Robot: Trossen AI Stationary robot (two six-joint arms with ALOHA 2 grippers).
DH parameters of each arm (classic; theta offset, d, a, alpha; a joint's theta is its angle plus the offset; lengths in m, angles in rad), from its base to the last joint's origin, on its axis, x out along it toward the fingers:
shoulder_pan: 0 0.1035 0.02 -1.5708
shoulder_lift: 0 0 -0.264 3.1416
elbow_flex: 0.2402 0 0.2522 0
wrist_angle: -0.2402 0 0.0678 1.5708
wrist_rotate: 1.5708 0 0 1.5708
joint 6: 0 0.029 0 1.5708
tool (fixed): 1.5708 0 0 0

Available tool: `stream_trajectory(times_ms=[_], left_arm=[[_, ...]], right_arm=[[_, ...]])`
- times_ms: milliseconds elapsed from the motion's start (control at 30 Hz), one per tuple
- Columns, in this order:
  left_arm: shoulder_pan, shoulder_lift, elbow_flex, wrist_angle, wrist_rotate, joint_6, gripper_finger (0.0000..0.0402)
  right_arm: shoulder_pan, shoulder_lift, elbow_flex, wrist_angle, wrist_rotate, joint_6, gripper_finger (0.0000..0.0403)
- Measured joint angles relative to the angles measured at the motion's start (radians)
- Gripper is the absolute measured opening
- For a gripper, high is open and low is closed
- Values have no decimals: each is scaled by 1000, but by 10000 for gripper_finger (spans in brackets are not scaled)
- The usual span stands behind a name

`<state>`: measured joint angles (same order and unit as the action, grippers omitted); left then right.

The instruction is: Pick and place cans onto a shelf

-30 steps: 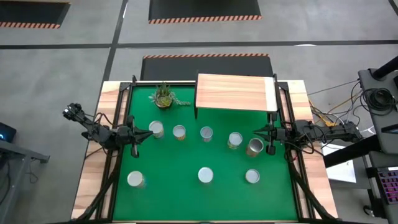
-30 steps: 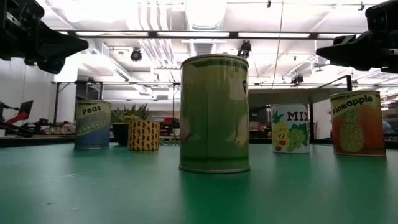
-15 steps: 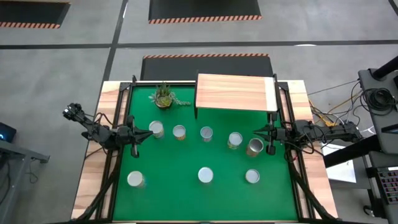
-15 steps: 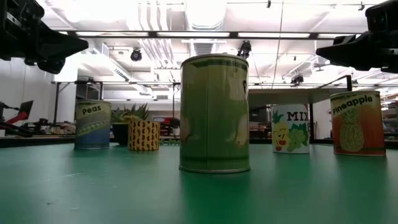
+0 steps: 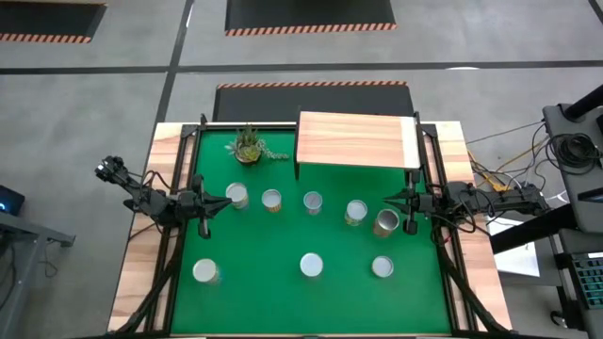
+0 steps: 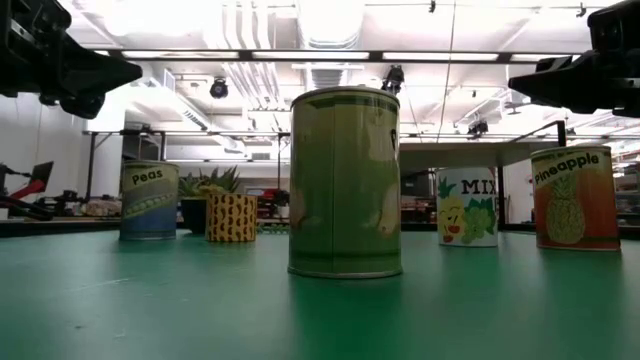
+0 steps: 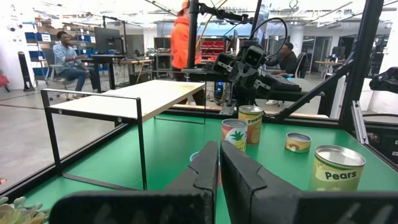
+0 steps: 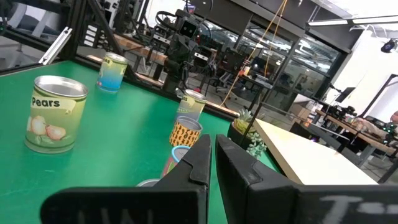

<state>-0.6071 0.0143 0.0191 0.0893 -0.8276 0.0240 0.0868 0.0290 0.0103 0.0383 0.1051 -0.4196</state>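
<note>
Several cans stand upright on their bases on the green mat (image 5: 254, 245): a row across the middle from one can (image 5: 236, 196) to another (image 5: 386, 222), and a nearer row including a central can (image 5: 312, 266) (image 6: 345, 182). The shelf (image 5: 356, 141) (image 7: 143, 93) stands on thin black legs at the far right, with nothing on it. My left gripper (image 5: 224, 200) (image 7: 219, 168) is shut and hovers level at the left edge, above and beside the leftmost can of the middle row. My right gripper (image 5: 388, 200) (image 8: 213, 155) is shut and hovers level at the right edge.
A small potted plant (image 5: 249, 146) stands at the far left of the mat, beside the shelf. Black frame rails (image 5: 179, 235) run along the mat's left and right sides. Bare green mat lies between the two rows of cans. People show in the room beyond the table.
</note>
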Motion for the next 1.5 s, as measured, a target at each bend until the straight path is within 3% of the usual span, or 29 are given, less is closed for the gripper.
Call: stream_trajectory(times_ms=[1333,1500], left_arm=[[0,0,0,0,0,0,0],[0,0,0,11,0,-5,0]], right_arm=[[0,0,0,0,0,7,13],[0,0,0,0,0,-76,13]])
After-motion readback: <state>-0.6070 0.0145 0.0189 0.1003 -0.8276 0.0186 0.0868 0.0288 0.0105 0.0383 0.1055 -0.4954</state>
